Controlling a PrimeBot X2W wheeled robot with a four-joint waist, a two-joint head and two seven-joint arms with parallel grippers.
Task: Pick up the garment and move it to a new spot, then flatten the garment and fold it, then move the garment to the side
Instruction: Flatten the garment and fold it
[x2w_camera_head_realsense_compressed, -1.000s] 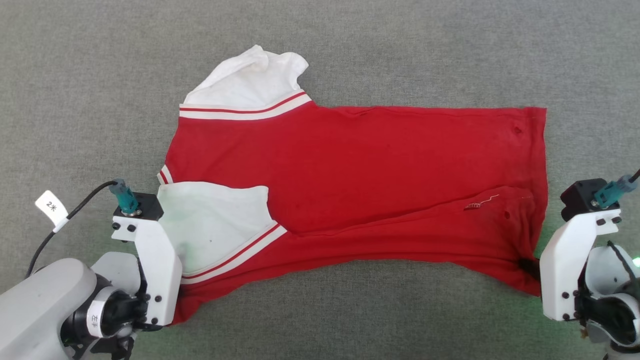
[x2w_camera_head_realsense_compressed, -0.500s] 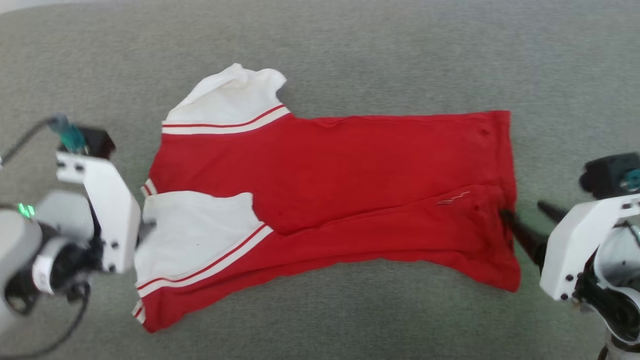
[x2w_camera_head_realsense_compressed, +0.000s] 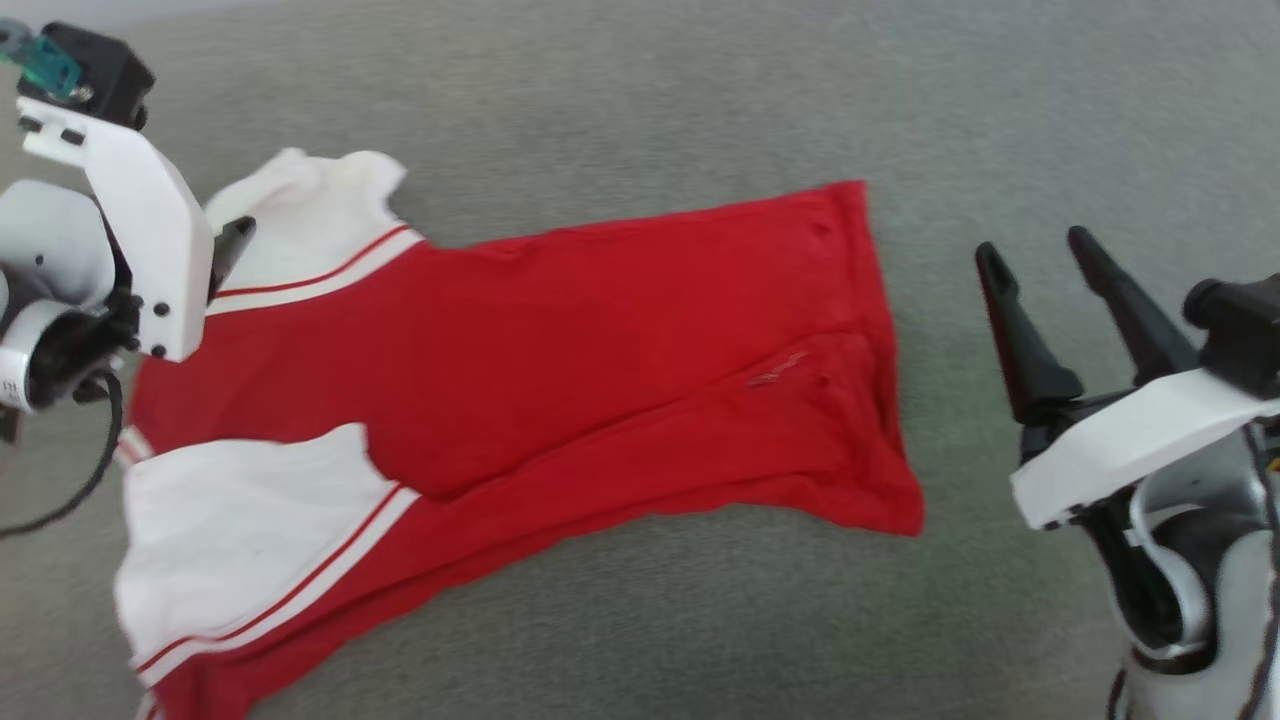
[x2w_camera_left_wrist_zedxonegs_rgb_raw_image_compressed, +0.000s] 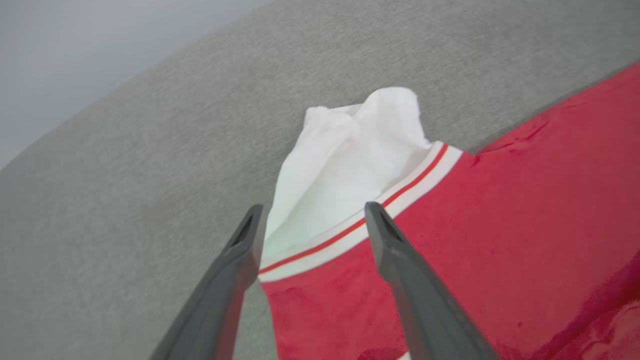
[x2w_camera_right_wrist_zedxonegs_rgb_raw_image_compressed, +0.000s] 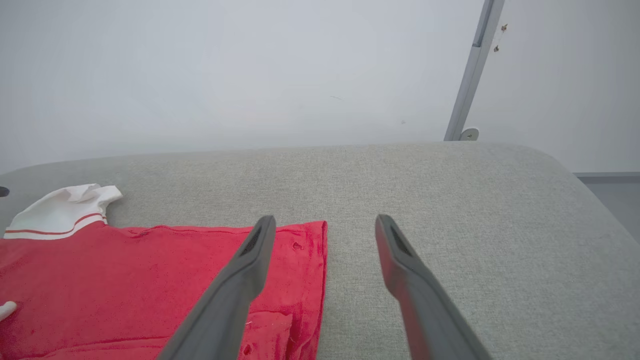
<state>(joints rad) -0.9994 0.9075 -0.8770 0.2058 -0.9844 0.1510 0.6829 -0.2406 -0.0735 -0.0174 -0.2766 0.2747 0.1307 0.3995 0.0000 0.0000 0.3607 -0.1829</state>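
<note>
- The garment (x2w_camera_head_realsense_compressed: 560, 340), a red sports jersey with white sleeves edged in red stripes, lies spread across the grey woven-fabric worktop (x2w_camera_head_realsense_compressed: 640, 100). Its sleeve end points to the robot's left and its hem to the right.
- One white sleeve (x2w_camera_head_realsense_compressed: 310, 210) sits crumpled at the jersey's far left corner. The other white sleeve (x2w_camera_head_realsense_compressed: 240, 530) is folded flat onto the red body at the near left.
- The hem end (x2w_camera_head_realsense_compressed: 870, 350) lies flat, with a fold line running across the red cloth towards it.
- The left gripper (x2w_camera_left_wrist_zedxonegs_rgb_raw_image_compressed: 314, 210) has its two long dark fingers spread apart and holds nothing. In the left wrist view they frame the striped cuff of the far sleeve; whether the tips touch the cloth cannot be told.
- The right gripper (x2w_camera_head_realsense_compressed: 1034, 245) is also spread wide and empty, above bare worktop just beyond the hem, apart from the jersey.
- Beyond the worktop's far edge stand a pale wall and a slanted grey metal post (x2w_camera_right_wrist_zedxonegs_rgb_raw_image_compressed: 472, 75).
</note>
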